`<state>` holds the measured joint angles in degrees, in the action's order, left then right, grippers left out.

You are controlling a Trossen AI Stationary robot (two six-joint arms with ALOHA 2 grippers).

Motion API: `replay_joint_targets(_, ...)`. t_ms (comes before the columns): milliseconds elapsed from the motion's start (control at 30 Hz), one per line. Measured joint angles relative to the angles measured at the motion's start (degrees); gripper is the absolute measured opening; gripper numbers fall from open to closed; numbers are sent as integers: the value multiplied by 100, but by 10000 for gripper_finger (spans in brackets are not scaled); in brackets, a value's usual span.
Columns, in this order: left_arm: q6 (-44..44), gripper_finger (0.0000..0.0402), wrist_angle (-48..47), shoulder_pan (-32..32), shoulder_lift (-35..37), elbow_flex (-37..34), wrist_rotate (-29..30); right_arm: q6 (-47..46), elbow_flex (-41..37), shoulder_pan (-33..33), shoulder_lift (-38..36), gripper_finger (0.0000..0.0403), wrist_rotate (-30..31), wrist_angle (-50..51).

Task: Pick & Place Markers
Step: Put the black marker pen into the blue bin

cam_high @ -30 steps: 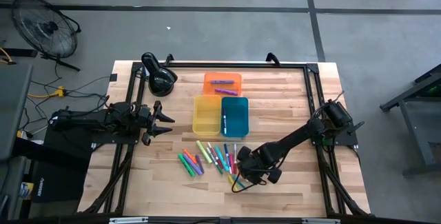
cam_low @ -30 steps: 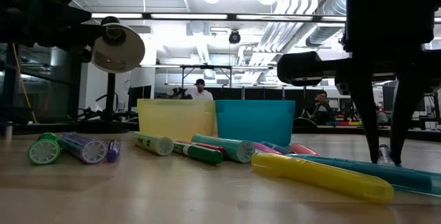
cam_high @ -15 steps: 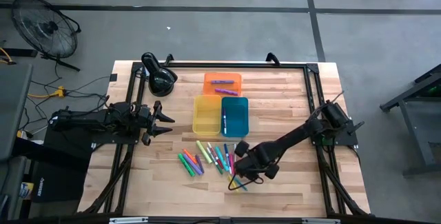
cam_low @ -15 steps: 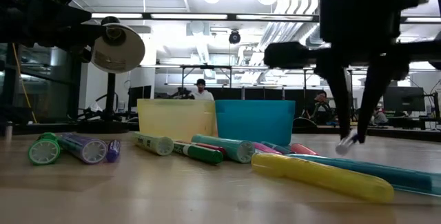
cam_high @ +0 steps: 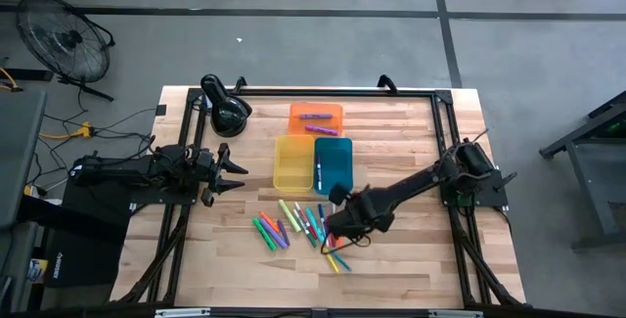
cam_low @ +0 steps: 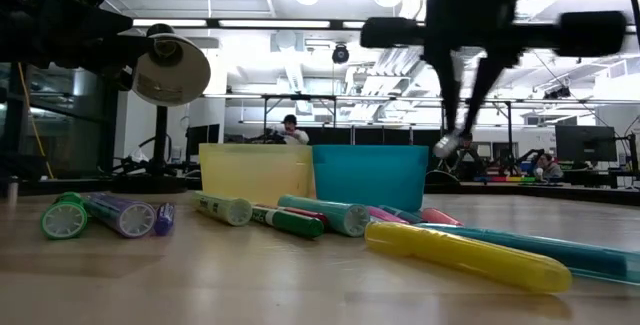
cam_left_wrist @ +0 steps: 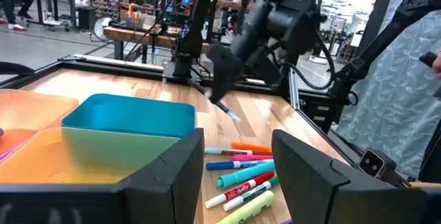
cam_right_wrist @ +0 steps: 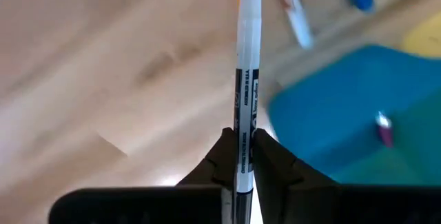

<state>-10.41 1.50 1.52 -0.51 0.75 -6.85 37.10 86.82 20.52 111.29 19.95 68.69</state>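
Several coloured markers (cam_high: 293, 226) lie loose on the wooden table near its front edge, and they also show in the low view (cam_low: 300, 220). Just above their right end my right gripper (cam_high: 335, 228) hangs shut on one white-barrelled marker (cam_right_wrist: 244, 58), close to the blue tray (cam_high: 335, 164). In the low view that gripper (cam_low: 462, 135) is well above the table. My left gripper (cam_high: 235, 169) waits open at the table's left side, pointing level toward the trays, with its fingers (cam_left_wrist: 182, 176) wide apart. My right gripper pinches the marker's white printed barrel (cam_right_wrist: 241, 138) between its two fingers (cam_right_wrist: 272, 158). The fingers point steeply down, and the marker runs along them and sticks out past their tips. Its pale free end (cam_low: 447, 146) hangs below the fingers, clear of the table.
Three trays stand at the table's middle: orange (cam_high: 315, 111) at the back with purple markers in it, yellow (cam_high: 291, 161), and blue with one marker in it. A black lamp (cam_high: 227, 111) stands at the far left. A long yellow marker (cam_low: 460, 255) lies nearest the low camera.
My right gripper has risen and gone toward the table's far edge and the blue tray, tipping as it went and staying shut. The marker it holds had its lower end down by the table and now hangs clear above it.
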Motion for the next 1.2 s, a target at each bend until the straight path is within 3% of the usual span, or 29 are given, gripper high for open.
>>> replay_joint_targets(367,2,170,0,0,2,0,0,1092,578,-721,-10,17,397,261)
replay_joint_targets(767,2,170,0,0,2,0,0,2519,612,-1610,-12,16,505,28)
replay_joint_targets(1033,2,170,0,0,2,0,0,3263,612,-2150,-14,16,-18,-596)
replay_joint_targets(1200,2,170,0,0,1,0,1,3402,612,-2384,-18,15,-820,-1074)
